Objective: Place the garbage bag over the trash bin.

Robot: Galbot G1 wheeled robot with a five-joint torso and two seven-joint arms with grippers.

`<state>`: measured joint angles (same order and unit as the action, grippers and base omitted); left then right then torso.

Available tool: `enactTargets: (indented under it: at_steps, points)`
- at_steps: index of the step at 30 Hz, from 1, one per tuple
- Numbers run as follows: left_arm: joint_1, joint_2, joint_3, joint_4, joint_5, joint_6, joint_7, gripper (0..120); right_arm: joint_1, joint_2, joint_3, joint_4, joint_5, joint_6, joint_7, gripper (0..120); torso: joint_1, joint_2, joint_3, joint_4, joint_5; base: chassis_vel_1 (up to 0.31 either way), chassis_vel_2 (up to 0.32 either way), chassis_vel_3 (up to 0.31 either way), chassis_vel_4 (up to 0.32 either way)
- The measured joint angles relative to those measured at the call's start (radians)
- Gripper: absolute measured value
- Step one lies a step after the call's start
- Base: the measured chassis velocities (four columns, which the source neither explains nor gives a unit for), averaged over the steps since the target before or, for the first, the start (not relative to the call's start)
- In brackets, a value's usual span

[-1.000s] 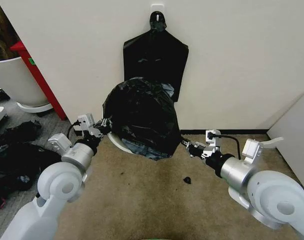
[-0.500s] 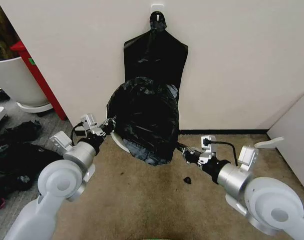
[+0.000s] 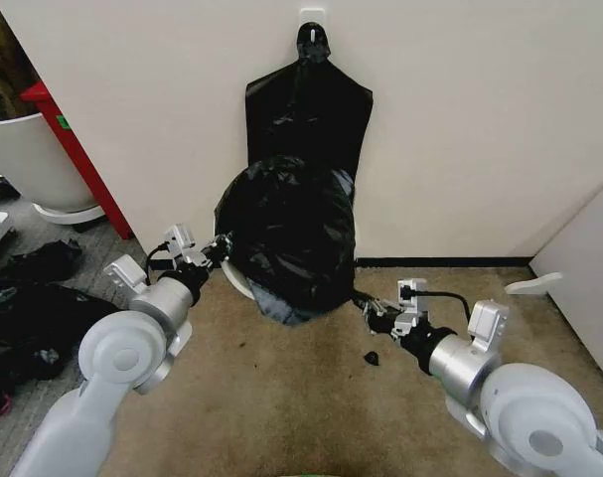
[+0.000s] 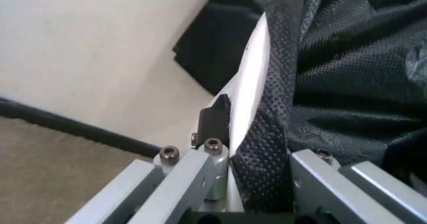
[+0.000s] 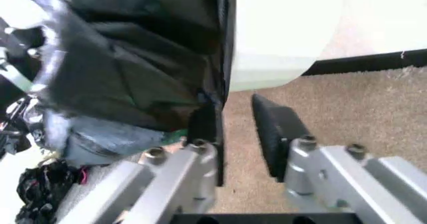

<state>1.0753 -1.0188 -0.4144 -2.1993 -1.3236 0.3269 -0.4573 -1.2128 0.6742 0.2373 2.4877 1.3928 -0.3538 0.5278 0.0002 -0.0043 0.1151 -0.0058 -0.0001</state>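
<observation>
Mid-fitting: the garbage bag point(image 3: 289, 237) drapes over the tilted trash bin point(image 3: 237, 281) by the wall. Left gripper point(image 3: 219, 248) pinches bag film against the bin's rim; right gripper point(image 3: 366, 310), jaws parted, sits at the bag's lower edge. Next, that loose edge likely needs pulling down.

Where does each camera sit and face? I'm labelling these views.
Head: up high, looking down at the garbage bag over the trash bin; both arms show.
Left wrist: behind the left gripper, clamping bag and bin rim.
Right wrist: behind the open right gripper, facing the bag's edge.
All share the bag.
</observation>
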Motion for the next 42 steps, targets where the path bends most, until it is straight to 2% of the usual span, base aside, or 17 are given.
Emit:
enactTargets:
  at_steps: [1,7,9,16,17,19,21,23,24,27,30,35,38,42]
  points:
    - [0.000,0.000,0.000,0.000,0.000,0.000,0.000,1,0.000,0.000,0.000,0.000,0.000,0.000,0.000,18,0.000,0.000,0.000,0.0000,0.0000,0.000,0.000,0.000,0.000]
    - [-0.036,-0.007,0.002,0.050,0.006,-0.002,-0.029,1,-0.020,0.014,0.016,0.007,0.030,0.015,0.031,43,0.000,0.000,0.000,-0.0002,0.0001,0.000,0.000,0.000,0.000]
    - [-0.040,-0.010,0.004,0.058,0.006,-0.005,-0.039,1,-0.022,0.020,0.020,0.010,0.051,0.024,0.035,46,0.000,0.000,0.000,-0.0002,0.0001,0.000,0.000,0.000,0.000]
    - [-0.077,-0.016,0.017,0.063,-0.036,-0.011,-0.136,1,-0.040,0.093,-0.001,0.011,0.297,0.116,-0.016,76,0.000,0.000,0.000,-0.0002,0.0000,0.000,0.000,0.000,0.000]
    - [-0.077,-0.016,0.017,0.063,-0.036,-0.011,-0.136,1,-0.040,0.093,-0.001,0.011,0.297,0.116,-0.016,76,0.000,0.000,0.000,-0.0002,0.0000,0.000,0.000,0.000,0.000]
    - [-0.087,-0.017,0.021,0.060,-0.056,-0.005,-0.181,1,-0.042,0.138,-0.016,0.012,0.376,0.146,-0.034,84,0.000,0.000,0.000,-0.0001,0.0000,0.000,0.000,0.000,0.000]
    - [-0.091,-0.018,0.025,0.056,-0.084,0.005,-0.238,1,-0.052,0.217,-0.030,0.009,0.469,0.191,-0.056,94,0.000,0.000,0.000,-0.0002,0.0000,0.000,0.000,0.000,0.000]
    - [-0.091,-0.018,0.029,0.053,-0.109,0.013,-0.282,1,-0.056,0.280,-0.038,-0.003,0.512,0.222,-0.073,98,0.000,0.000,0.000,-0.0001,0.0002,0.000,0.000,0.000,0.000]
    - [-0.091,-0.018,0.029,0.053,-0.109,0.013,-0.282,1,-0.056,0.280,-0.038,-0.003,0.512,0.222,-0.073,98,0.000,0.000,0.000,-0.0001,0.0002,0.000,0.000,0.000,0.000]
    - [-0.091,-0.024,0.031,0.044,-0.158,0.015,-0.342,1,-0.060,0.364,-0.051,-0.034,0.508,0.242,-0.126,100,0.000,0.000,0.000,-0.0001,0.0000,0.000,0.000,0.000,0.000]
    - [-0.101,-0.029,0.032,0.035,-0.209,0.015,-0.393,1,-0.071,0.410,-0.066,-0.062,0.447,0.234,-0.148,100,0.000,0.000,0.000,0.0000,-0.0001,0.000,0.000,0.000,0.000]
    - [-0.115,-0.024,0.035,0.027,-0.247,0.015,-0.422,1,-0.100,0.430,-0.085,-0.079,0.347,0.211,-0.173,100,0.000,0.000,0.000,-0.0003,0.0000,0.000,0.000,0.000,0.000]
    - [-0.122,-0.024,0.039,0.020,-0.277,0.015,-0.442,1,-0.108,0.438,-0.116,-0.096,0.229,0.207,-0.199,100,0.000,0.000,0.000,-0.0001,-0.0001,0.000,0.000,0.000,0.000]
    - [-0.121,-0.025,0.040,0.012,-0.289,0.016,-0.452,1,-0.107,0.437,-0.124,-0.112,0.184,0.210,-0.226,100,0.000,0.000,0.000,-0.0002,-0.0001,0.000,0.000,0.000,0.000]
